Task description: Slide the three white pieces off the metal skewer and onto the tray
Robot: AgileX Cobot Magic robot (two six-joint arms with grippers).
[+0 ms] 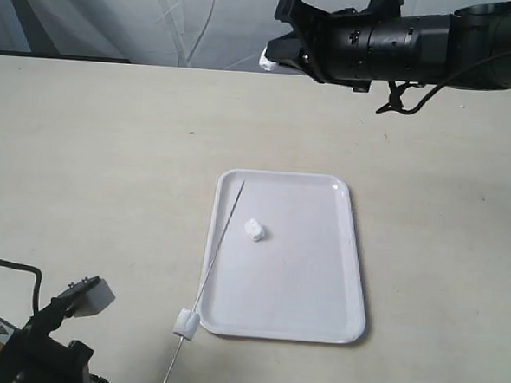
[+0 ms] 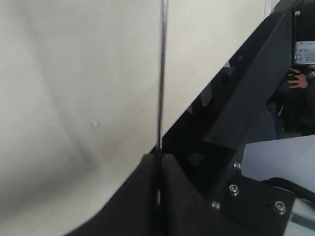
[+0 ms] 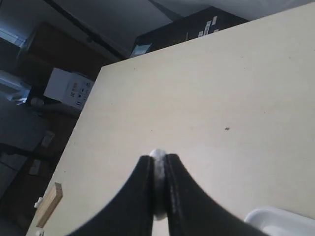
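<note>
At lower left, the left fingers (image 2: 140, 196) were closed tight on the metal skewer (image 1: 219, 241), which slanted up over the left edge of the tray (image 1: 317, 321). One white piece (image 1: 187, 324) sat threaded on it just beside the tray's lower left corner — a second piece (image 1: 256, 231) lay on the tray. At upper right, the right fingers (image 3: 142, 196) pinched a third piece (image 3: 157, 156).

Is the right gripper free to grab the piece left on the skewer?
Probably not yet: the right gripper is shut on another white piece. Nothing blocks the path to the skewered piece.
</note>
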